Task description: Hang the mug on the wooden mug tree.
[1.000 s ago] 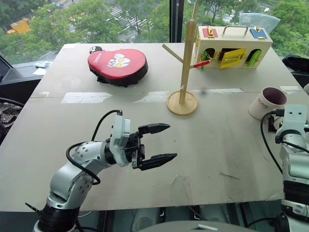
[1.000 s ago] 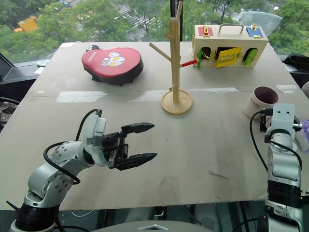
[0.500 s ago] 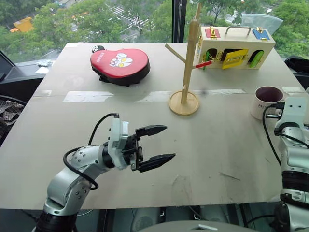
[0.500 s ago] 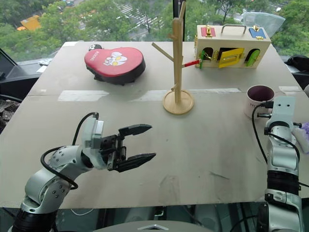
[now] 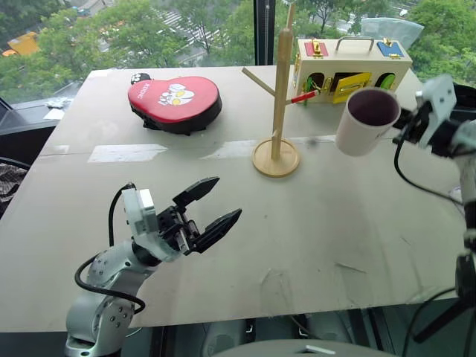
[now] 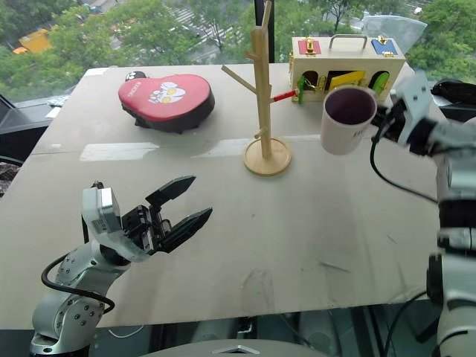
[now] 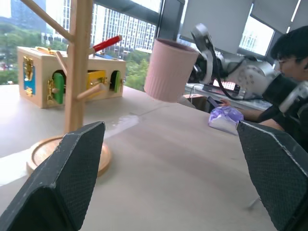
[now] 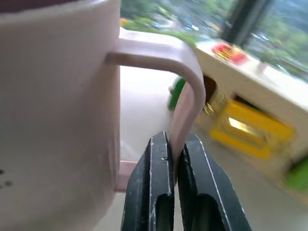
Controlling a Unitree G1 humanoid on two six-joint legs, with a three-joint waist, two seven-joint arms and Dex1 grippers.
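— Looking at the mug point(image 5: 367, 121): white outside, dark purple inside, tilted, upper right of frame, beside the wooden mug tree point(image 5: 277, 111).
— Lifted off the tabletop point(image 5: 327, 223); right end effector point(image 8: 173, 159) now clenched on its handle, left end effector point(image 5: 210, 205) open.

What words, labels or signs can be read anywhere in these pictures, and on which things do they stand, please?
Red heart-shaped pad: a short white word along its left edge, too small to read; the white print at its middle is a picture, not lettering.
Mug, held by its handle in the right gripper: a few black specks of lettering on its side, unreadable.
Wooden box: no lettering can be made out.
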